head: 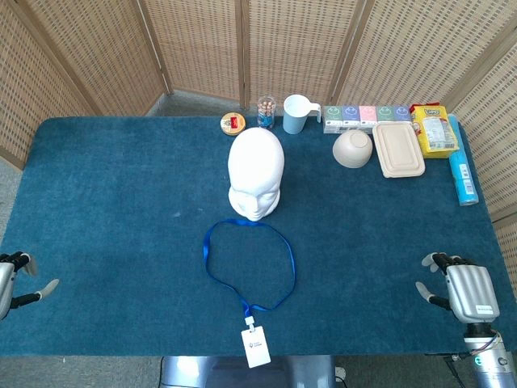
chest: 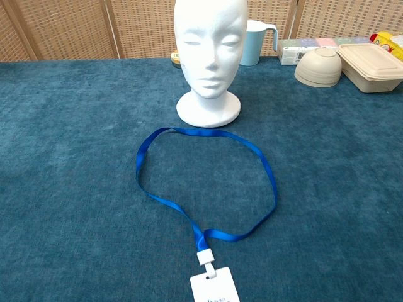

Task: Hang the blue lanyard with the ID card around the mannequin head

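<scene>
The blue lanyard (head: pixel 248 263) is lying flat in an open loop on the blue-covered table (head: pixel 113 210), toward the middle of the near edge. The far side of its loop is lying just in front of the base of the white mannequin head (head: pixel 256 171), which is standing upright facing the near edge. The ID card (head: pixel 255 347) is hanging over the near edge, clipped to the strap's joined end.

The left hand (head: pixel 16 283) is sitting at the near left corner, mostly cut off by the frame, fingers apart and holding nothing. The right hand (head: pixel 462 289) is resting at the near right corner, fingers spread, empty.

Along the far edge a small round tin (head: pixel 233 123), a glass jar (head: pixel 266 111), a pale blue jug (head: pixel 297 113), a row of small boxes (head: pixel 367 116), an upturned bowl (head: pixel 353 149), a lidded container (head: pixel 398 149), a yellow packet (head: pixel 435 129) and a blue tube (head: pixel 461 170) are standing.
</scene>
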